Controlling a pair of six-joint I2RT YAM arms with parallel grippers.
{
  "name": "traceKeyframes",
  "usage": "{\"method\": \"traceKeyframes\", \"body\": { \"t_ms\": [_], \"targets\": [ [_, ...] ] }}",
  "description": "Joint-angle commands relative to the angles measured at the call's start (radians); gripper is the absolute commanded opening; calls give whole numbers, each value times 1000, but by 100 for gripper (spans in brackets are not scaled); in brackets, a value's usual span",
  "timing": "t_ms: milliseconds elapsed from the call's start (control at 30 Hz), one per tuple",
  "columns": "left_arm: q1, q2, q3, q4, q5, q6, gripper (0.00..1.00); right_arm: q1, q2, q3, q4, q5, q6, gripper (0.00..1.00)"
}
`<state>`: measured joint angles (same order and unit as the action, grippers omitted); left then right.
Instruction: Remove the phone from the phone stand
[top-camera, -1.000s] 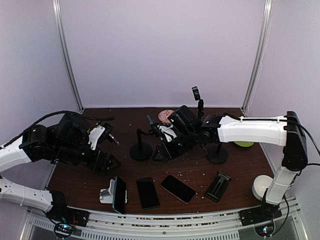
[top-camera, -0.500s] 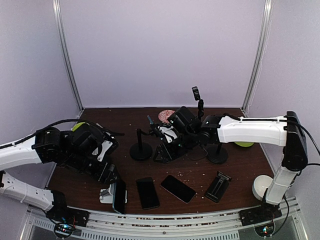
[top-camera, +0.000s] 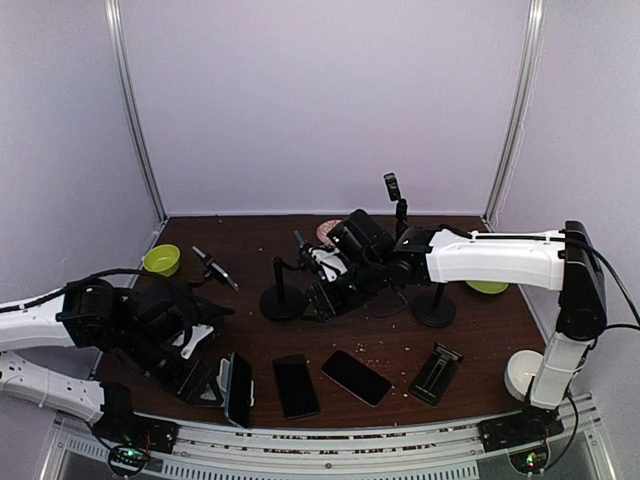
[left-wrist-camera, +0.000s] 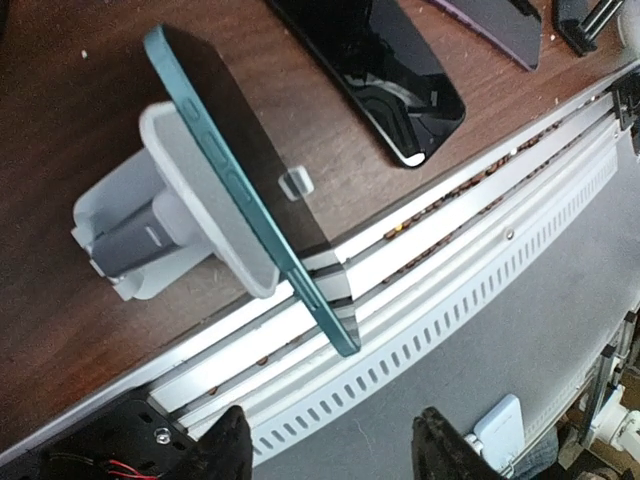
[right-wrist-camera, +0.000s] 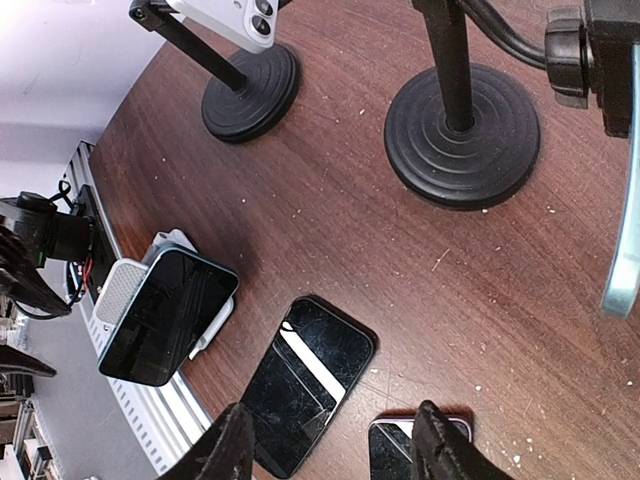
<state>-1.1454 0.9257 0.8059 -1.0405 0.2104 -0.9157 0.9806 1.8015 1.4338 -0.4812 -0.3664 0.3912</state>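
Note:
A dark phone (left-wrist-camera: 250, 170) with a teal edge stands tilted in a white phone stand (left-wrist-camera: 140, 240) at the table's near left edge. My left gripper (left-wrist-camera: 335, 452) hovers close over its near end, open, with nothing between the fingers and the phone's lower corner just ahead of them. From above, that phone (top-camera: 238, 388) shows right of the left gripper (top-camera: 200, 382), which covers most of the stand. My right gripper (right-wrist-camera: 335, 450) hangs open over the middle of the table, and it sees the same phone (right-wrist-camera: 165, 315) far to its left.
Two loose phones (top-camera: 296, 385) (top-camera: 356, 376) lie flat near the front edge. A black folding stand (top-camera: 435, 372) sits to their right. Black round-based stands (top-camera: 283, 300) (top-camera: 435, 305) rise mid-table. A green bowl (top-camera: 162, 260) is at back left, a white cup (top-camera: 522, 372) at front right.
My left arm has swung down and forward from mid-left to the white stand at the near edge, and its jaws have narrowed. The right arm has barely shifted.

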Motion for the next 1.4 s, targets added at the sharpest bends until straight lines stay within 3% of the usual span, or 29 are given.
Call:
{"method": "traceKeyframes", "body": {
  "t_ms": [0,200,433,600,900,1067,1367],
  "targets": [
    [-28,11,-53,138,91,-100,55,4,3,17,3,3,-9,55],
    [-70,108,-40,174,81,-112,54,5,-19,-27,28,9,-1,55],
    [-71,181,-85,259,77,-181,45,5,-52,-68,51,24,1,55],
    [-71,241,-52,281,71,-150,39,4,-46,-73,51,24,-1,55],
    [-71,305,47,145,15,-107,1,5,-34,-54,37,28,-11,55],
    [-68,285,117,44,-25,-78,0,5,-19,-28,23,22,-18,55],
    [-25,199,190,26,-73,4,0,4,-49,-3,18,47,-18,54]
  ]
}}
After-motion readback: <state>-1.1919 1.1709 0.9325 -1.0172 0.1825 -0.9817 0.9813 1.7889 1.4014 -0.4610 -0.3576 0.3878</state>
